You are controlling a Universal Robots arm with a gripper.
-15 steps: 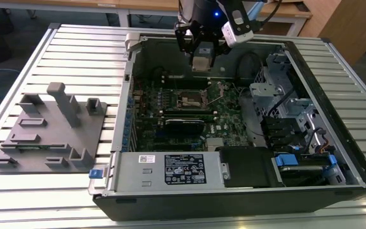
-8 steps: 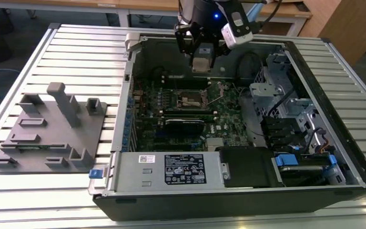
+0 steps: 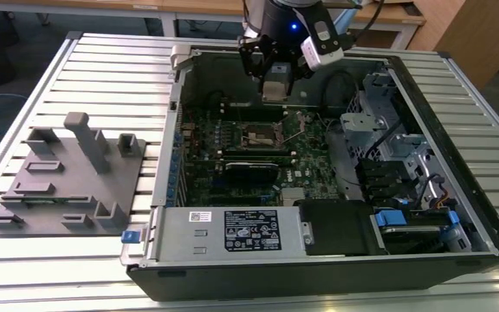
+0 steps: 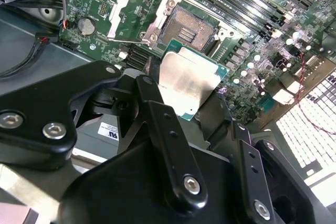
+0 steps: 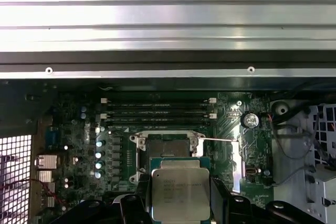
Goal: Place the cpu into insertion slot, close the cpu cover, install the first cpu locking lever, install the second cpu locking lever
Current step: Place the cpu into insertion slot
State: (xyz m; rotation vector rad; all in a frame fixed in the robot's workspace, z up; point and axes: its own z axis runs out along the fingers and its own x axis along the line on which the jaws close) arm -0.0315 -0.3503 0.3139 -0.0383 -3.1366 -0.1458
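Observation:
My gripper (image 3: 274,83) hangs over the back part of the green motherboard (image 3: 310,162) inside the open computer case, shut on the cpu (image 3: 273,90). In both wrist views the cpu (image 4: 190,83) (image 5: 180,192) is a silvery square chip, and black fingers (image 4: 157,114) clamp its two opposite edges. The insertion slot (image 4: 186,27) (image 5: 168,145) (image 3: 262,135) lies uncovered a short way beyond the chip, dark centre showing. Beside the slot the cpu cover (image 4: 132,15) stands flipped up. A thin locking lever (image 5: 218,139) sticks out sideways from the slot.
Long black memory slots (image 5: 157,109) flank the slot. The case's walls (image 3: 180,97), drive cage (image 3: 405,162) and power supply (image 3: 232,231) hem the board in. A grey fixture with pegs (image 3: 67,175) stands on the slatted table at the exterior view's left.

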